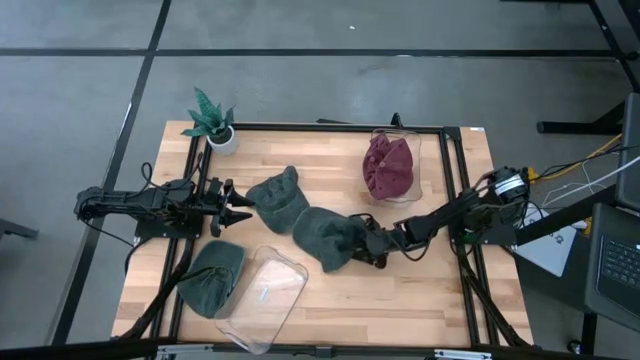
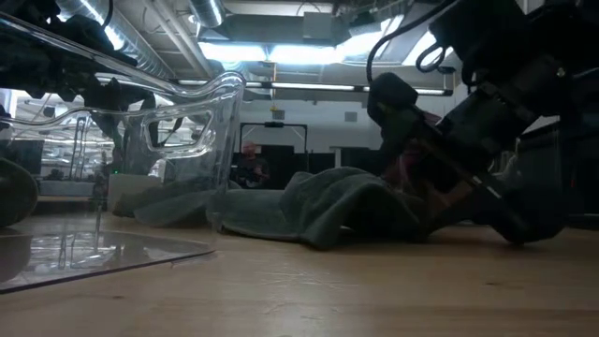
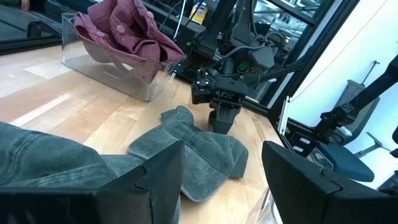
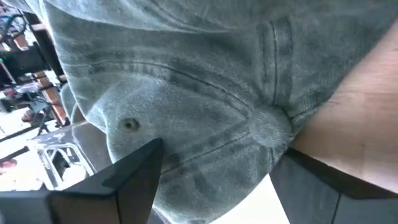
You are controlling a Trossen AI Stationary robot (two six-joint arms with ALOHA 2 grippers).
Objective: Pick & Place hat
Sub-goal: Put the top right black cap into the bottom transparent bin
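From above, a wooden table (image 1: 400, 290) holds four hats: three green and one maroon. The maroon hat (image 1: 388, 166) sits in a clear bin (image 1: 412, 150) at the far right. One green hat (image 1: 213, 276) rests beside a second clear bin (image 1: 268, 293), tipped on its side at the near left. Another green hat (image 1: 277, 198) lies just in front of the left gripper (image 1: 238, 206), whose fingers stand half open, holding nothing. The middle green hat (image 1: 325, 236) lies at the table's centre, where the right gripper (image 1: 368, 243) straddles its edge with fingers spread wide. Only the right wrist view shows this hat's crown button (image 4: 129, 124). A potted plant (image 1: 212, 120) stands at the far left corner.
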